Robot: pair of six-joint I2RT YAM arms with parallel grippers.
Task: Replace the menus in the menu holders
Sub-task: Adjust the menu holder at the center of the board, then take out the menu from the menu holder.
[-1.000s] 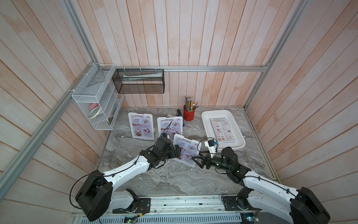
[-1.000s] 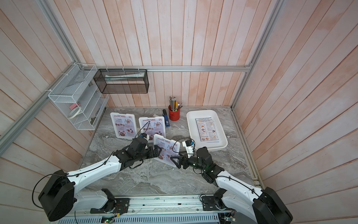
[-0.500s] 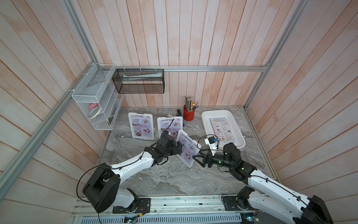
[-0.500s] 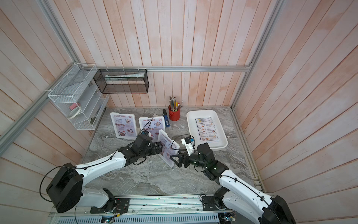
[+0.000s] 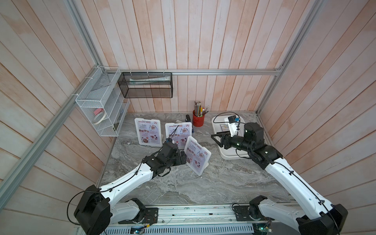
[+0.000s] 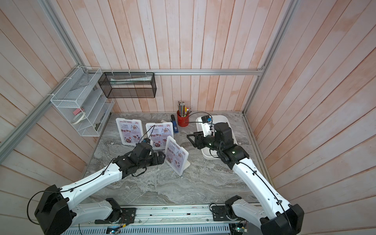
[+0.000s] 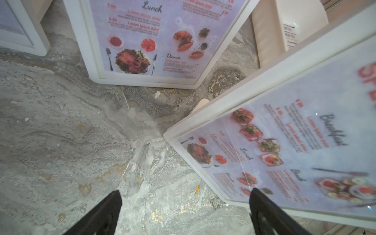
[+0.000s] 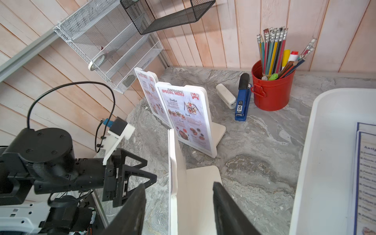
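Pale plank walls close around a grey marble table, where the nearest menu holder stands upright with the Special Menu sheet in it. A second ago this holder faced more to the front and the right gripper was close at its side. Now the holder is turned at an angle, and the right gripper has drawn back and up, over the near rim of the white tray. Its jaws are half apart and carry nothing. The left gripper stays fully wide just beside the holder's front face. In the left wrist view one finger overlaps the frame's lower edge, but I cannot tell whether it touches. The two other holders behind have not moved and also show red-titled sheets. So no menu is exchanged yet. I judge that the turn only prepares access to the holder's edge, and the blue-bordered menu waits in the tray.
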